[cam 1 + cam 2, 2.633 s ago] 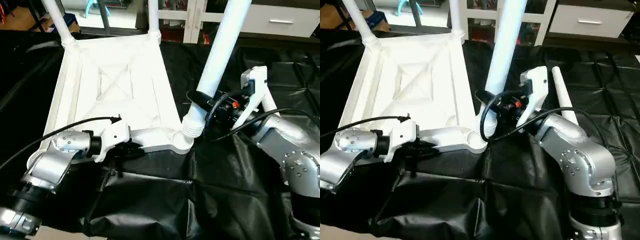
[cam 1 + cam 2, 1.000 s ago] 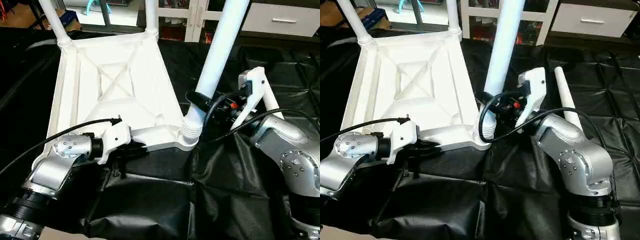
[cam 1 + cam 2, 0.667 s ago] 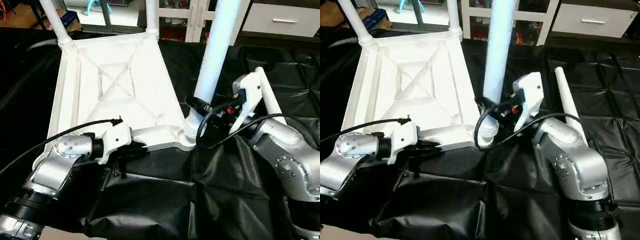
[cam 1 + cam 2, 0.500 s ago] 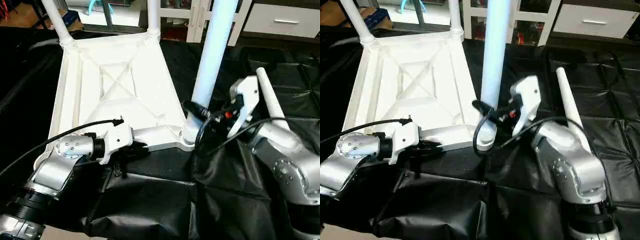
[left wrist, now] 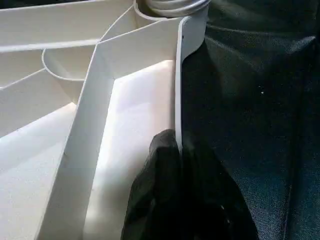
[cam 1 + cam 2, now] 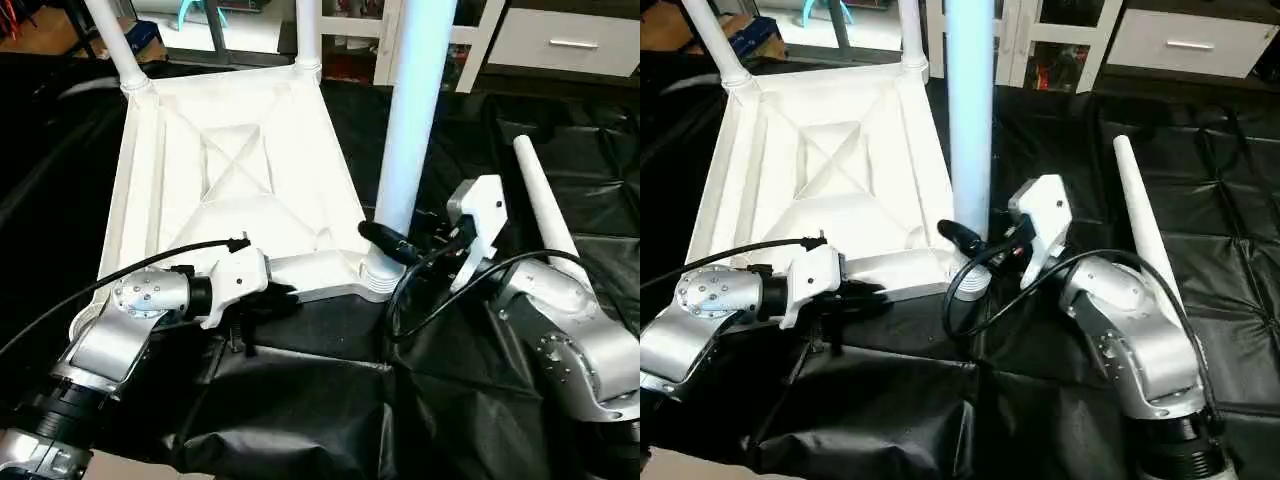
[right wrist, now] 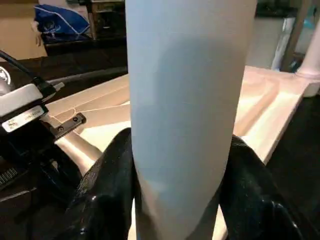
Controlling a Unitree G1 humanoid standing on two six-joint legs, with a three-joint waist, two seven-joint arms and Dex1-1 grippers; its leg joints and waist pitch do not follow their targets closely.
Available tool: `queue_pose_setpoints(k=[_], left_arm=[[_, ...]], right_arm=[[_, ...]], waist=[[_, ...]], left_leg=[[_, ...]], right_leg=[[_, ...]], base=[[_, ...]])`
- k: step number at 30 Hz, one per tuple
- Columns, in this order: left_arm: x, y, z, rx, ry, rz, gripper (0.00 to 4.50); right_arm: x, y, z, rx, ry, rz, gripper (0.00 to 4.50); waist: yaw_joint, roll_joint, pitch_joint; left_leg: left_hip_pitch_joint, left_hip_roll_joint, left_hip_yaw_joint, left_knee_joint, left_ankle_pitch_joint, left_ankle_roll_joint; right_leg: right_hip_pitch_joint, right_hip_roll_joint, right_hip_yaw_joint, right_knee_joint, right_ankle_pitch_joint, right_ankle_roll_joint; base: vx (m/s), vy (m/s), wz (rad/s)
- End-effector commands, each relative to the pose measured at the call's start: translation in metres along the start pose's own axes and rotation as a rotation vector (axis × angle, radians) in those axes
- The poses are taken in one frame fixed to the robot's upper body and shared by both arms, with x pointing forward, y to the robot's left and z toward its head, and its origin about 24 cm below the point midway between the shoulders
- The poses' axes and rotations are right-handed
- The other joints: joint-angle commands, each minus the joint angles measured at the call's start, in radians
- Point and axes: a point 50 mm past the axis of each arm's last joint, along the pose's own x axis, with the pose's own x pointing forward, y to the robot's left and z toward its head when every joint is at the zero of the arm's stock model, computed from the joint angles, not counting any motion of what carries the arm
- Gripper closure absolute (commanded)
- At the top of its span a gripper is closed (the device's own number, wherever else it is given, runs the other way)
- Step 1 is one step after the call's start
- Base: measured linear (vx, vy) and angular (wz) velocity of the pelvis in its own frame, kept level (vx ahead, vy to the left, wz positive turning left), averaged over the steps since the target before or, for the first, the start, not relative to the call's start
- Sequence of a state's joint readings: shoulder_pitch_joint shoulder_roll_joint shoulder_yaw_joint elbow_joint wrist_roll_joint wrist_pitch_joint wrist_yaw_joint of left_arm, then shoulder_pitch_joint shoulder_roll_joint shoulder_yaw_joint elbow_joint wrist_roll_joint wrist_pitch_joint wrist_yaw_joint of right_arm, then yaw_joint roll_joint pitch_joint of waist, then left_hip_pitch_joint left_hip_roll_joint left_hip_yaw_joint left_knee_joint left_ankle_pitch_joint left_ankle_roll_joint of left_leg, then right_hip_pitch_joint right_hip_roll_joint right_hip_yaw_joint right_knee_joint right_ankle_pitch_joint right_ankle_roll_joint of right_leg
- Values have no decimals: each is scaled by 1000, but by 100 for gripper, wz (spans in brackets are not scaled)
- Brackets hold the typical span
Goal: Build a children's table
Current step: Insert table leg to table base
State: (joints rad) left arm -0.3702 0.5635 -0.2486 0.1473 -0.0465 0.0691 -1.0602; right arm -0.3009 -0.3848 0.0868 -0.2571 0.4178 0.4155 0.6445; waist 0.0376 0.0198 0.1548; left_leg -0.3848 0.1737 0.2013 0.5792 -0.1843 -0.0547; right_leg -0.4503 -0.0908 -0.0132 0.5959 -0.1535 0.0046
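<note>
The tabletop (image 6: 230, 170) lies upside down on the black-draped work table (image 6: 470, 400), ribs up, with two legs (image 6: 115, 45) standing in its far corner sockets. My left gripper (image 5: 177, 200) is pressed together on the tabletop's near edge rim, and my right gripper (image 7: 175, 190) pinches a third leg (image 6: 410, 110), upright in the near right corner socket (image 6: 375, 272). A spare leg (image 6: 1145, 235) lies on the work table just behind my right arm.
</note>
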Motion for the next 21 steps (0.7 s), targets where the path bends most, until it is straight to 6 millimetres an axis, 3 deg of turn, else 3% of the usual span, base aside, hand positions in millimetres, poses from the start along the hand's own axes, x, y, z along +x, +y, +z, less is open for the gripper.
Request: queue_pose_setpoints(k=[1,7,16,21], left_arm=[[6,-9,-15,-51,57,-3,450],[7,-11,-15,-53,58,-8,450],[7,-14,-15,-60,54,-31,450],[7,-13,-14,-50,62,-29,450]], right_arm=[[1,4,-9,-1,18,24,267],[3,3,-13,-57,30,41,267],[1,-3,-17,-90,37,40,267],[0,-2,-21,-99,45,60,267]], waist=[[-2,-14,-60],[-6,-16,-55],[-6,-16,-54],[-7,-17,-50]], left_leg=[[18,42,-15,-75,-194,58],[17,42,-18,-81,-234,48],[17,43,-17,-81,-223,59],[16,45,-18,-85,-248,56]], right_leg=[[47,-36,31,-67,-252,-197],[44,-37,32,-74,-315,-175],[45,-37,32,-73,-280,-185],[43,-37,33,-78,-322,-177]], base=[[0,0,0],[0,0,0],[0,0,0],[0,0,0]])
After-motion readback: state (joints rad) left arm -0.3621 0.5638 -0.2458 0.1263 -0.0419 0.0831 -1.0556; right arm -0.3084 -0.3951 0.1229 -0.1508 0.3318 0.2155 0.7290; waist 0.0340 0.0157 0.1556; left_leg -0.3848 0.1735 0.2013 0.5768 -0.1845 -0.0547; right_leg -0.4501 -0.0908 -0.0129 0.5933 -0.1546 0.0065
